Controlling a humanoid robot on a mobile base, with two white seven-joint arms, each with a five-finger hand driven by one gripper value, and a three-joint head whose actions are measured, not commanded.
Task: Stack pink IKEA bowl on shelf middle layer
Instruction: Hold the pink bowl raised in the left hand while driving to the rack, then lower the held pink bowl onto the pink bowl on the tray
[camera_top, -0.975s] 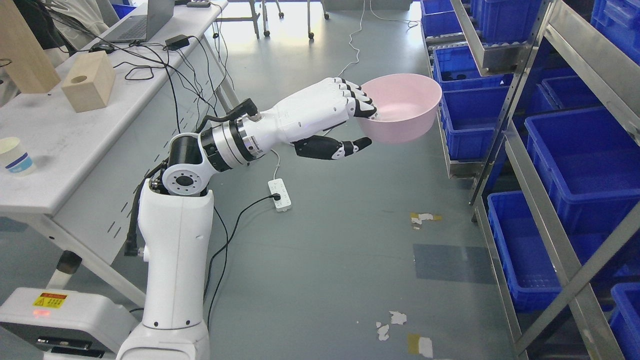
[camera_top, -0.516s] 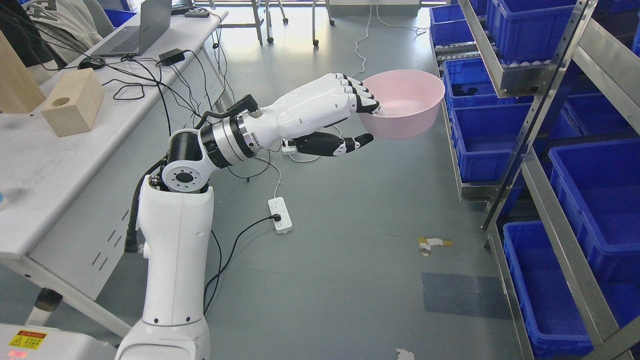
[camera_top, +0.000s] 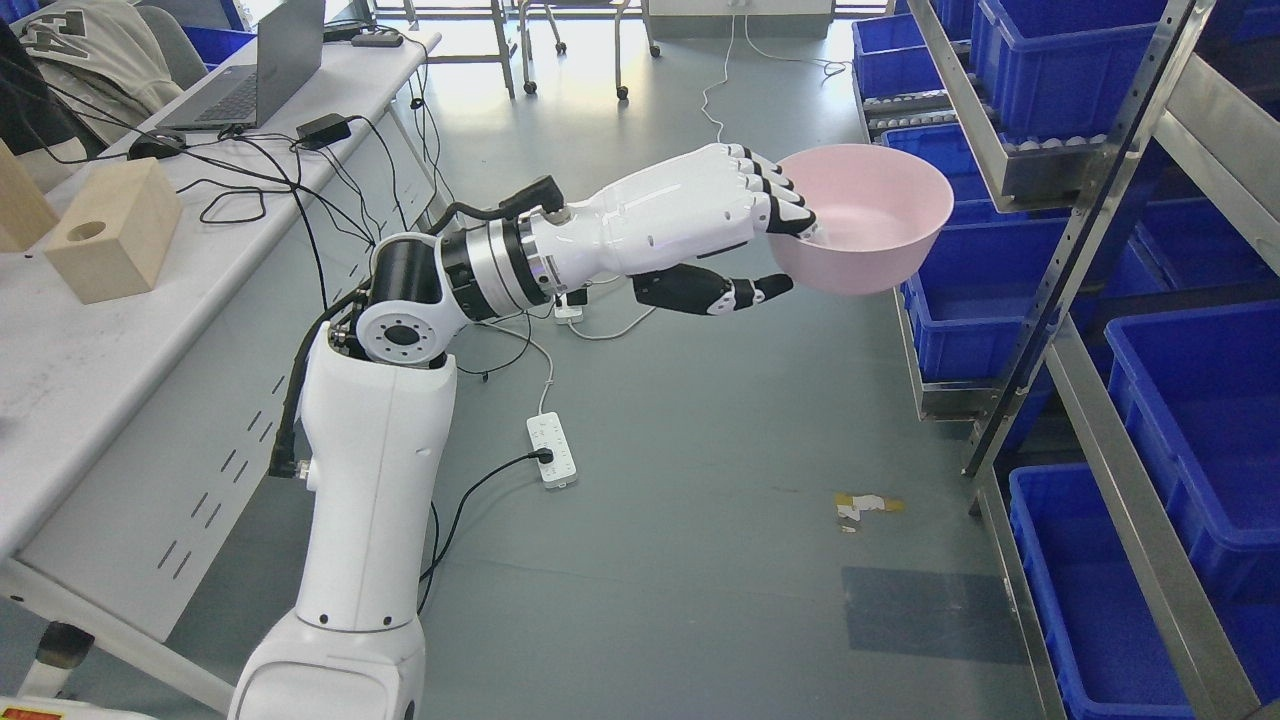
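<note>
Nearest the camera, the left arm's white upper segment rises from the bottom edge left of centre, bends at the elbow and reaches out to the right; right arm not visible. Left hand (camera_top: 745, 225) is closed on the rim of the pink bowl (camera_top: 870, 215): four fingers (camera_top: 770, 195) hooked over the near rim into the bowl, black thumb (camera_top: 715, 292) stretched out under it near the base, though I can't tell if the thumb actually touches. Bowl is held in the air, upright and open side up, at the far right end of the hand, over the grey floor (camera_top: 680, 480), just beside the metal shelf rack (camera_top: 1075, 260) and overlapping the blue bins (camera_top: 960, 320) in view. Risks, as I judge them: the hold is on one edge only, so the bowl could tip or slip off the fingers if the arm jolts; the far rim looks close to the slanted shelf upright and could clip it going in; bins fill the levels, so landing space looks tight. Further back, left: grey table (camera_top: 90, 340) with a wooden block (camera_top: 110, 230), cables, laptop (camera_top: 255, 75). No other pink bowl visible to stack on.
</note>
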